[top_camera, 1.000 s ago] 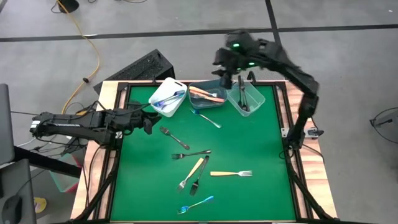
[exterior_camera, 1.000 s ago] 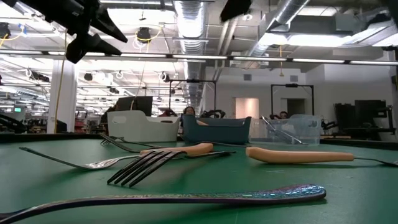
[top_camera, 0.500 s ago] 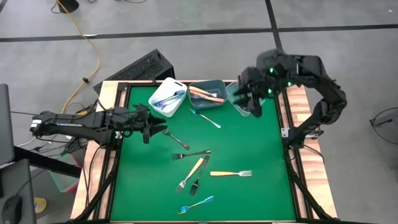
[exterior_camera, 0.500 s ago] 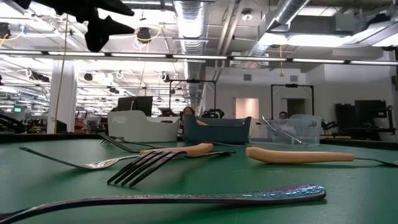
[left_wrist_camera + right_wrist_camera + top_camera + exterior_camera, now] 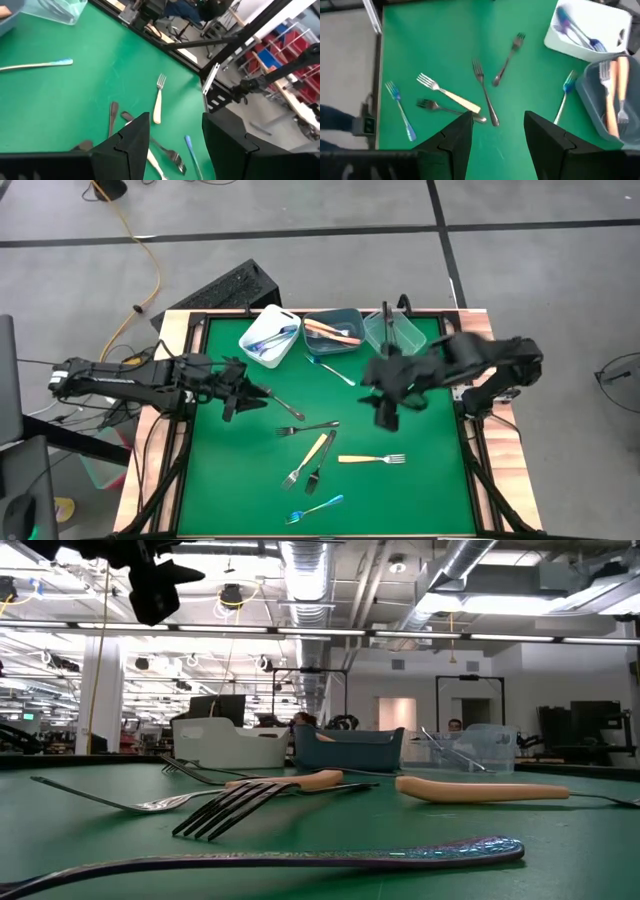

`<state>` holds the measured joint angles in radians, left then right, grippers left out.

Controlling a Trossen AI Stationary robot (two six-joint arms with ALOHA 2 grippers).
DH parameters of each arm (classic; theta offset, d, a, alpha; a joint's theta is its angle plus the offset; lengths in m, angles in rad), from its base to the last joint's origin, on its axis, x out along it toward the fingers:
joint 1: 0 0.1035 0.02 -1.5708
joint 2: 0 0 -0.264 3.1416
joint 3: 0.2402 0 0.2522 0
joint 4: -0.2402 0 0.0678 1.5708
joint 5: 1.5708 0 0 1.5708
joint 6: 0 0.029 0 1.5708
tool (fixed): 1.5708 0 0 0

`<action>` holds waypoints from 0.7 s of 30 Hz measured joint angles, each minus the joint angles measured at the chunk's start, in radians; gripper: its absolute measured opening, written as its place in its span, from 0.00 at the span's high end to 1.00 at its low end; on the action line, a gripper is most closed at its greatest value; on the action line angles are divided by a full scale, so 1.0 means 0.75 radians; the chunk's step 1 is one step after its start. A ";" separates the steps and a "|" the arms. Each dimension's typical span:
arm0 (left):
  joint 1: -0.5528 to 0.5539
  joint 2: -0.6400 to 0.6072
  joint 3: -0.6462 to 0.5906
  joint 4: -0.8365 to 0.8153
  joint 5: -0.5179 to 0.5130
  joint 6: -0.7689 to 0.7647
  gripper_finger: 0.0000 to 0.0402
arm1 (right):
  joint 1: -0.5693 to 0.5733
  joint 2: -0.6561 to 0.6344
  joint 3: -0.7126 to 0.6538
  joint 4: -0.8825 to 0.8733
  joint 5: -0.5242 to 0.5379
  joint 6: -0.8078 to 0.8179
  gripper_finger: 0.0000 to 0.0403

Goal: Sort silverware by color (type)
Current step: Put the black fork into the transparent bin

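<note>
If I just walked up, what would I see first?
Probably the bright green table with forks scattered in its middle, like the yellow-handled fork and the blue fork near the front edge. Next come the two dark robot arms: the left hand and the right hand, both open and empty, hover over the forks. Three small bins line the far edge.

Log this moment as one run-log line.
left gripper: open, empty, over dark fork | right gripper: open, empty, above mat centre | loose forks remain | bins partly filled
</note>
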<state>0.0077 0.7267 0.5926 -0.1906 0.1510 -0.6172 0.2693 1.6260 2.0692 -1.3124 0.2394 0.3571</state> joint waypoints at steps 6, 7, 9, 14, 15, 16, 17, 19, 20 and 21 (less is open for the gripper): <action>-0.019 0.000 0.000 -0.043 -0.078 0.025 0.59 | -0.007 0.117 -0.129 0.255 -0.002 -0.124 0.53; -0.020 0.000 0.000 -0.052 -0.084 0.027 0.59 | -0.016 0.136 -0.140 0.306 -0.003 -0.159 0.53; -0.020 0.000 0.000 -0.055 -0.094 0.038 0.59 | -0.042 0.209 -0.152 0.350 -0.009 -0.228 0.53; -0.020 0.000 0.000 -0.120 -0.149 0.044 0.59 | -0.128 0.380 -0.150 0.557 -0.013 -0.350 0.53; -0.020 0.000 0.000 -0.144 -0.154 0.044 0.59 | -0.145 0.412 -0.149 0.591 -0.015 -0.358 0.53; -0.020 0.000 0.000 -0.163 -0.162 0.044 0.59 | -0.158 0.446 -0.150 0.608 -0.019 -0.358 0.53; -0.020 0.000 0.000 -0.185 -0.176 0.044 0.59 | -0.175 0.486 -0.150 0.617 -0.019 -0.357 0.53; -0.020 -0.001 0.000 -0.240 -0.197 0.041 0.59 | -0.209 0.546 -0.150 0.668 -0.020 -0.332 0.53; -0.020 -0.001 0.000 -0.256 -0.208 0.039 0.59 | -0.223 0.580 -0.150 0.670 -0.022 -0.318 0.53; -0.020 -0.001 0.000 -0.270 -0.219 0.035 0.59 | -0.235 0.618 -0.150 0.680 -0.024 -0.299 0.53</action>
<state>-0.0071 0.7261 0.5926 -0.3930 -0.0136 -0.5910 0.0933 2.0899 1.9566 -0.8027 0.2211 0.1330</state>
